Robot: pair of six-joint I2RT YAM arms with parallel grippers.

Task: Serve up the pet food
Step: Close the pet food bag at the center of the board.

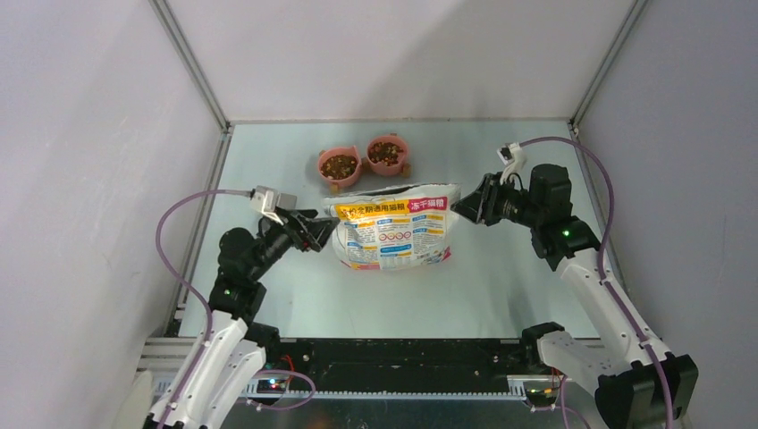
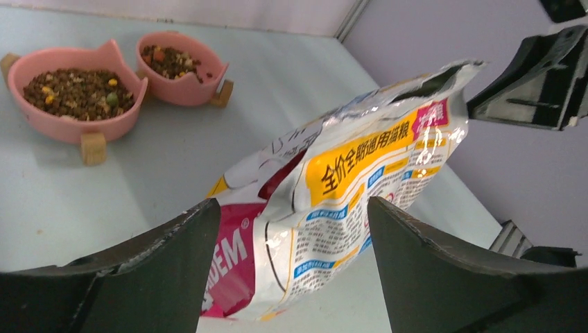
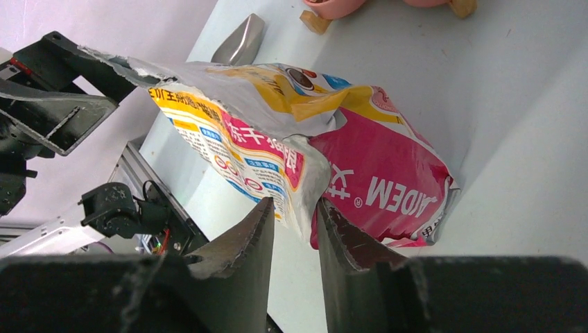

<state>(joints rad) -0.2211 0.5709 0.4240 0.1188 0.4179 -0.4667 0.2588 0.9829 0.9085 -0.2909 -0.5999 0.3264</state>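
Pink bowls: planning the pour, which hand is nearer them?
Left. The left hand sits near-left of the pink bowls; the right hand is farther off, to their right.

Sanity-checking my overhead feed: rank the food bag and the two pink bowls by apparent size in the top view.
1. The food bag, clearly largest.
2 and 3. The left pink bowl and right pink bowl look about equal, so I can't rank them.

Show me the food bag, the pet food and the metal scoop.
food bag (image 1: 393, 234), top external view, printed front.
pet food (image 2: 73, 94), left wrist view, middle of the left heap.
metal scoop (image 3: 239, 43), right wrist view, shiny body.
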